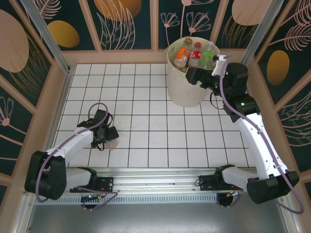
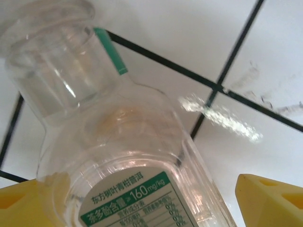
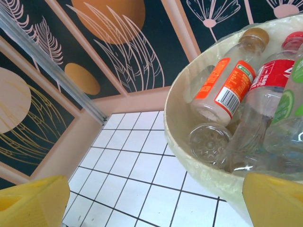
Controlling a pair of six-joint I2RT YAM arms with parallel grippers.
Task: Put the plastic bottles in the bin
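A clear plastic bottle (image 2: 118,137) with a green-and-white label lies on the white tiles (image 2: 189,33), its neck pointing away. My left gripper (image 2: 142,201) straddles it, open: the left yellow finger (image 2: 23,203) is against the bottle and the right finger (image 2: 272,198) stands clear of it. From above, that gripper (image 1: 108,138) sits low at the table's left with the bottle (image 1: 114,142) at its tip. My right gripper (image 1: 200,74) hangs open and empty at the near rim of the bin (image 1: 184,92). Inside the bin lie an orange-labelled bottle (image 3: 225,87), a red-labelled one (image 3: 272,75) and other clear ones (image 3: 209,141).
The bin's lined rim (image 3: 189,156) curves just ahead of my right gripper (image 3: 156,201). Pink-framed patterned walls (image 1: 53,92) enclose the tiled floor (image 1: 141,97). The arm bases sit on a metal rail (image 1: 155,187) along the near edge.
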